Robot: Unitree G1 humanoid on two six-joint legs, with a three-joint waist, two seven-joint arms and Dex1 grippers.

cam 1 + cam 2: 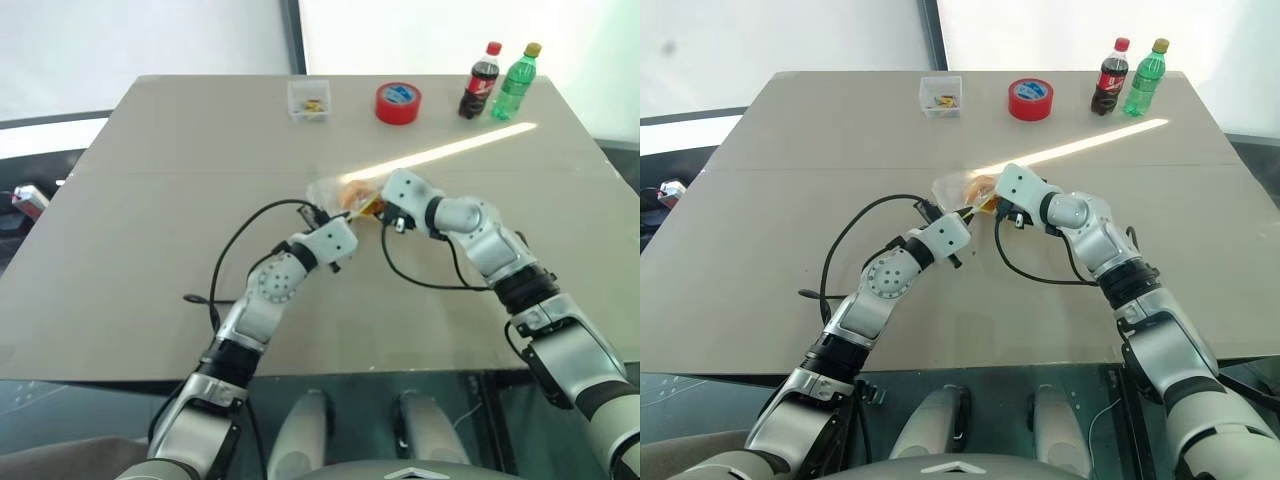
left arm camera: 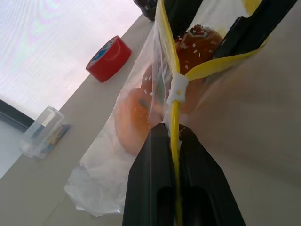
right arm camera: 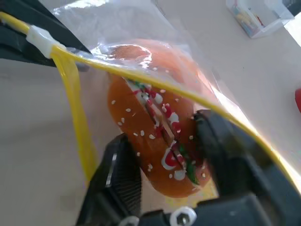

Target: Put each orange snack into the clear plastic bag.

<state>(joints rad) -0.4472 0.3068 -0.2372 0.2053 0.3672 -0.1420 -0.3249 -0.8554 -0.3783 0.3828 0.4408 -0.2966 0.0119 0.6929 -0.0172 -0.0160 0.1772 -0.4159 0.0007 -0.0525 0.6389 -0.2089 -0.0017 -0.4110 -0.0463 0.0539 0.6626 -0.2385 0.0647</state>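
Note:
The clear plastic bag point(image 1: 328, 190) lies crinkled at mid-table, and my left gripper point(image 2: 171, 129) is shut on the yellow strip point(image 2: 175, 155) along its edge. One orange snack point(image 2: 134, 120) rests inside the bag. The other orange snack point(image 3: 150, 117), bun-like with white specks, sits at the bag's mouth under the yellow strip. My right gripper point(image 3: 162, 127) stands open around it, one black finger point(image 3: 221, 155) close on each side. The two grippers meet at the bag point(image 1: 960, 188).
Along the table's far edge stand a small clear box point(image 1: 309, 100), a red tape roll point(image 1: 398, 103), a cola bottle point(image 1: 481, 80) and a green bottle point(image 1: 515, 82). Black cables point(image 1: 230, 250) loop over the table beside both wrists.

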